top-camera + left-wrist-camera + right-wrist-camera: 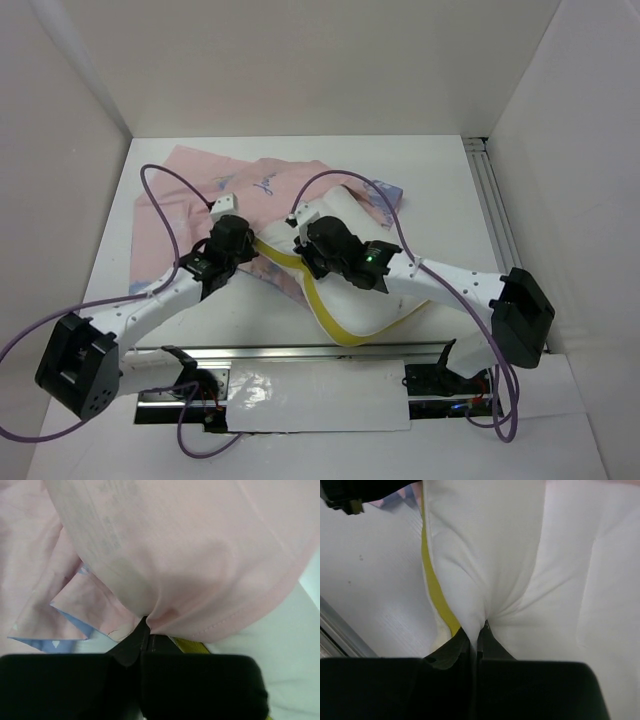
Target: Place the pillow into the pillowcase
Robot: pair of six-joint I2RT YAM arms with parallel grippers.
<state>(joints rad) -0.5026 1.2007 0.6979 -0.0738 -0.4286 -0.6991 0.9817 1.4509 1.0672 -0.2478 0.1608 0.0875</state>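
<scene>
A: Position of the load?
B: Plump white rectangular pillow with a yellow strip along one edge point(365, 315) — on the white table point(445, 185), centre-right, long axis running on the diagonal from near-right to far-left. Thin fabric pillowcase, pale pink with blue showing at the folds point(195, 175), spread at the far-left, its edge reaching the pillow's far end.

A: Fingers?
B: Left fingers point(143, 636) pressed together on a fold of the pillowcase's stitched pink hem, cloth bunched right at the tips. Right fingers point(477, 639) clamped on a pinch of the pillow's white cover, just beside the yellow strip point(434, 587).

A: What does the coming move hinge on?
B: The mouth of the case against the pillow's far end. From the left wrist the held hem arches ahead of the fingers, the yellow strip just beside them, white pillow off to the right, so hem and pillow edge are near, perhaps touching. The case lies far-left of the right fingers, in line with the pillow's long axis. My reading: left fingers are nearer the opening and should lift the hem; right fingers should drive the pillow lengthwise toward it.

A: Any of it inside yet?
B: Cannot tell — that corner is hidden from above
</scene>
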